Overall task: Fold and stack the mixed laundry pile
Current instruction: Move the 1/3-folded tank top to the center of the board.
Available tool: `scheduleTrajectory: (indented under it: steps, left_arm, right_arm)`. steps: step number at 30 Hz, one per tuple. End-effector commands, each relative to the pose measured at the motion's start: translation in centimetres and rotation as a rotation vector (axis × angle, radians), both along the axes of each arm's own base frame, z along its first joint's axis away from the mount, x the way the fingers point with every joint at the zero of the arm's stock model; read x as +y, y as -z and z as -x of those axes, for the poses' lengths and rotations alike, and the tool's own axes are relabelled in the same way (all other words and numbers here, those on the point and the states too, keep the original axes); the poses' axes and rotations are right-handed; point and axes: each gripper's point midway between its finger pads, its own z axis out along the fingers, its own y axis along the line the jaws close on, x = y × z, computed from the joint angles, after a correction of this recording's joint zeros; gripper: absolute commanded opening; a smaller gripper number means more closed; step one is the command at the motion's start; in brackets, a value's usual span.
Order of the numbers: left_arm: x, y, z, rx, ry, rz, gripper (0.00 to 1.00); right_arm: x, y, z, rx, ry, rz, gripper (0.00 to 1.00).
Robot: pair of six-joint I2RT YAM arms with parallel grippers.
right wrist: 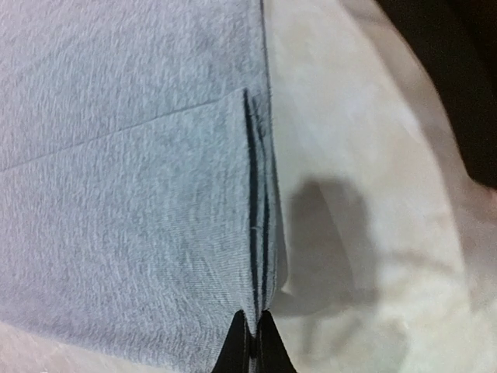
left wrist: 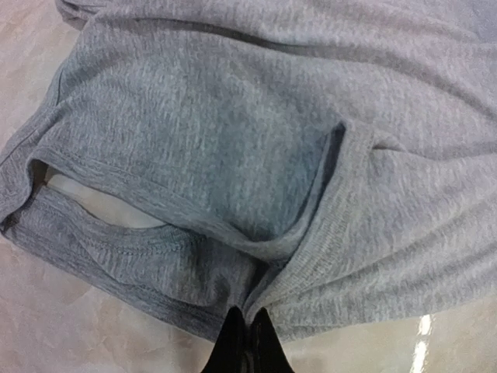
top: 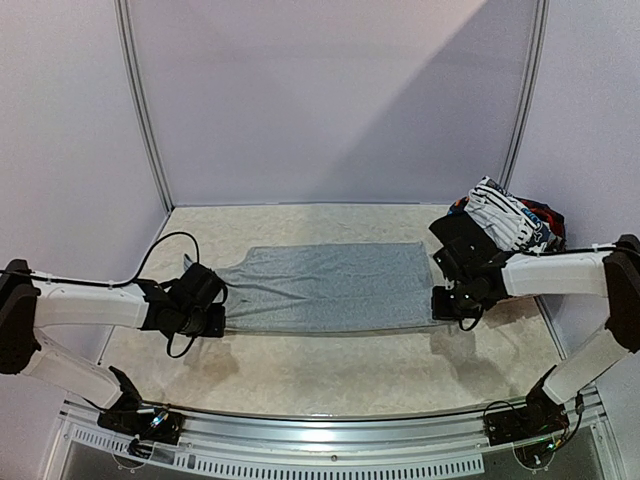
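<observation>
Grips on at both ends. Left gripper (top: pixel 216 322), lower left of centre in the top view, has its jaws together, clamped on the light grey knit garment (top: pixel 325 285). Wrist cam shows the tips pinching cloth right beside a stitched, bound opening; armhole or neck, can't tell which. Right gripper (top: pixel 441 303), over at the right, jaws together too, clamped on the opp. near corner. Its wrist cam shows a couple of layers of edge bunched into the tips.

Garment lies spread flat on the speckled beige bench (top: pixel 330 380), mid-frame, long axis running left to right, i.e. straight from one gripper to the other. Both holds sit on the near long edge, so the whole body of the cloth lies up-frame of the grippers, away from the arm bases. That's the relation that counts. It looks like a brief straightening: near edge tugged into line, both arms at it. Neither arm is nearer, one end each.

More work sits upper right: jumbled pile of soft laundry (top: pixel 505 220), black, white w/ black stripes, bits of red and blue, just behind the right arm's wrist. Watch that side, since a lift up-frame could brush the pile. Early in the task by my read: one piece laid out, nothing stacked in view.
</observation>
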Motion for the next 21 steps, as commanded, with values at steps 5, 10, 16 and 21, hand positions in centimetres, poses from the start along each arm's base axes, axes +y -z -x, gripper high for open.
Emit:
scheduleTrajectory:
  steps: [5, 10, 16, 21]
  left_arm:
    - [0.2, 0.4, 3.4, 0.121, 0.008, -0.047, 0.0]
    - [0.0, -0.4, 4.9, 0.139, 0.025, -0.07, 0.02]
    - [0.1, -4.1, 3.9, 0.02, -0.002, -0.04, 0.74]
    - [-0.9, -9.2, 1.2, -0.123, -0.019, -0.019, 0.82]
  right_arm:
    - [-2.4, 0.5, 5.0, 0.025, 0.069, 0.046, 0.0]
    - [-2.6, 0.8, 7.2, 0.045, 0.075, 0.078, 0.0]
    - [-3.5, -1.9, 6.9, -0.023, 0.109, 0.113, 0.49]
    - [-3.2, -7.2, 4.3, -0.145, 0.109, 0.139, 0.8]
